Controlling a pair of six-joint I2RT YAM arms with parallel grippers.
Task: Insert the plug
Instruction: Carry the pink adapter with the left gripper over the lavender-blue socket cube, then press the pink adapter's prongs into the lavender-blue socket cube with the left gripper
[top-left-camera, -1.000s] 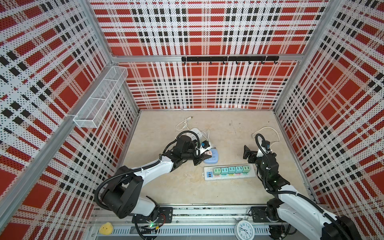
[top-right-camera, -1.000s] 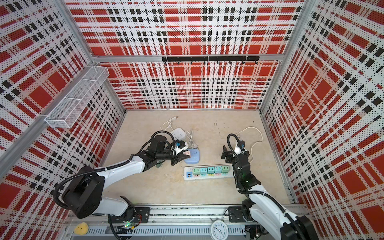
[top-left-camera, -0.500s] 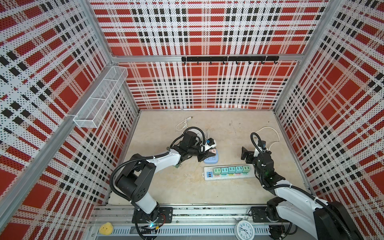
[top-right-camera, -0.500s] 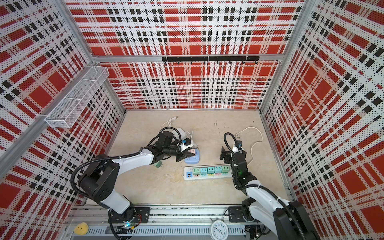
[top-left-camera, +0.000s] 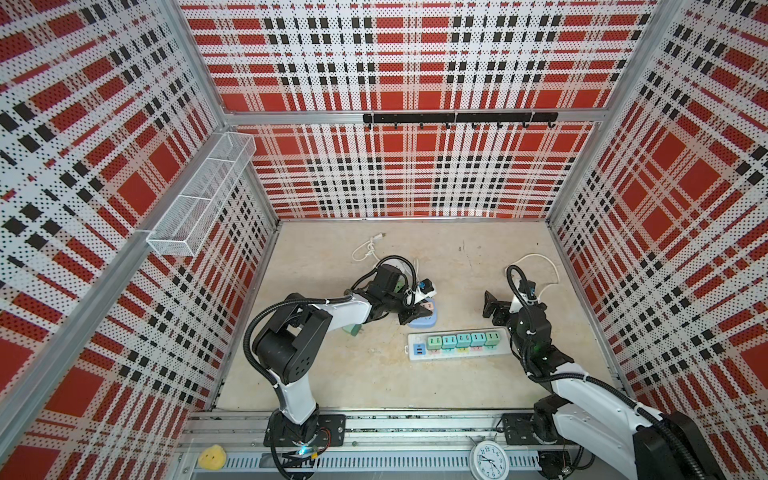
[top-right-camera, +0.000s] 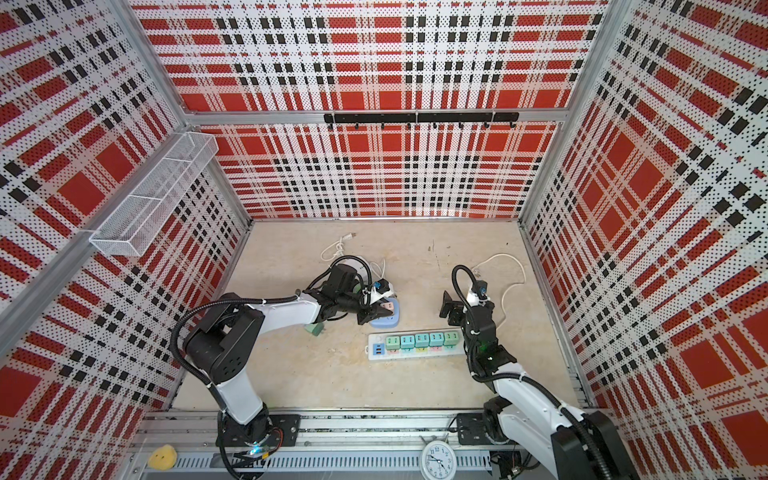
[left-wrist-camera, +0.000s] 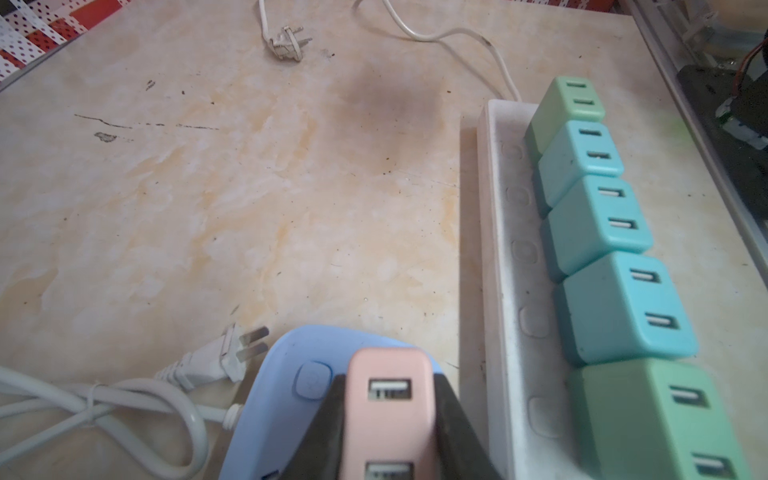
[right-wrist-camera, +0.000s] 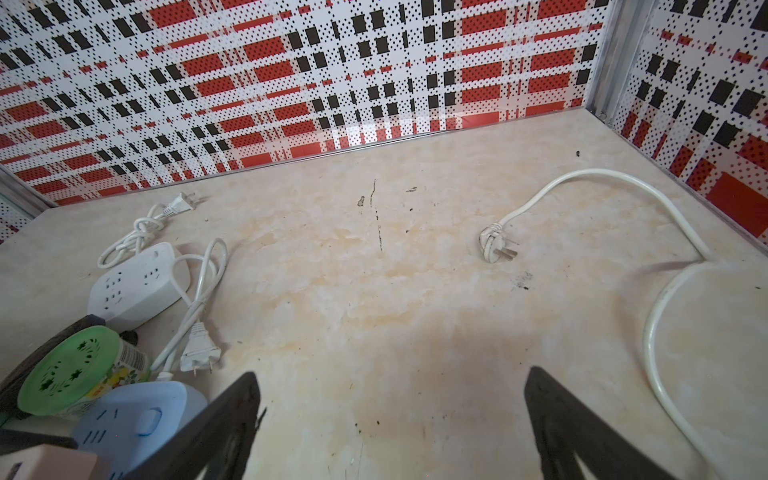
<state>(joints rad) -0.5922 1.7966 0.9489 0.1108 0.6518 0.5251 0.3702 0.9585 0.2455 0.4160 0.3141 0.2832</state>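
2 arms reach in from the lower edge in both top views, over a beige table (top-left-camera: 374, 382). About midway across and below the middle of the frame, the left gripper (top-left-camera: 417, 311) pinches the pink plug (left-wrist-camera: 388, 415) between its black jaws, 1 jaw on each side. In the left wrist view the plug fills the bottom centre, its 2 USB slots facing the camera, and it stands over the blue socket base (left-wrist-camera: 286, 374). Whether its prongs are seated in the base cannot be told, since the plug body hides them.

Just right of the base in that view runs the white power strip (left-wrist-camera: 498, 249), carrying 5 chargers (left-wrist-camera: 598, 220) in a row: green at each end, 3 blue-green between. In both top views the strip lies just below and to the right of the blue base, near it but apart.

Right of centre in a top view, the right gripper (top-right-camera: 451, 309) hangs above bare table with its jaws spread wide and nothing between them. A white cord (right-wrist-camera: 648, 332) loops at the right of the right wrist view. 1 loose green charger (top-left-camera: 352, 330) lies under the left arm.
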